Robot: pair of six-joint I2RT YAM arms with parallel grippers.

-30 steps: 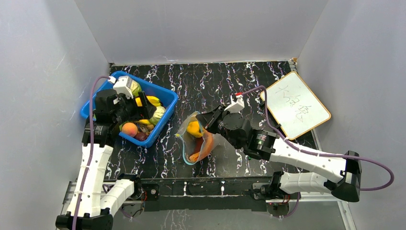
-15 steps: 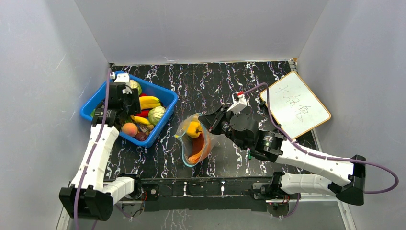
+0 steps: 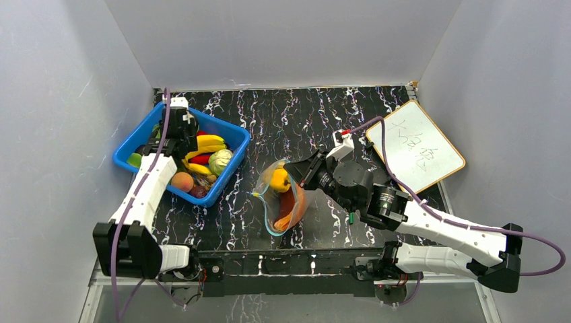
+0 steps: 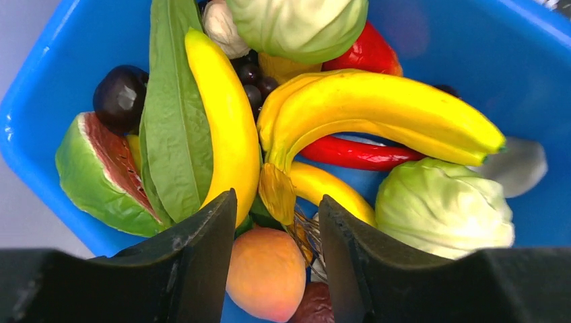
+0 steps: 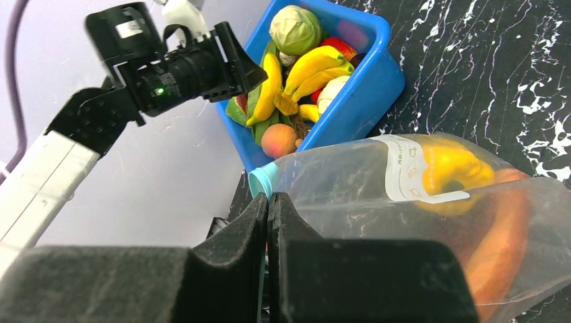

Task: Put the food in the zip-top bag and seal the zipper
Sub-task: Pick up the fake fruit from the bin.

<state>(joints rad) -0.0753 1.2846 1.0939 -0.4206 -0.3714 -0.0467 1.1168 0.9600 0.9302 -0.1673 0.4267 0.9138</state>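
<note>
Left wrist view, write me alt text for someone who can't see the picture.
The open left hand hovers above a blue bin packed with toy food, its two dark fingers framing a peach and a bunch of yellow bananas. Around them lie a pale cabbage, a red pepper, a green leaf and a watermelon slice.

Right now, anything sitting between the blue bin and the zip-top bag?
No. Only bare black marbled tabletop separates the blue bin from the zip-top bag; the top external view shows the gap plainly.
</note>
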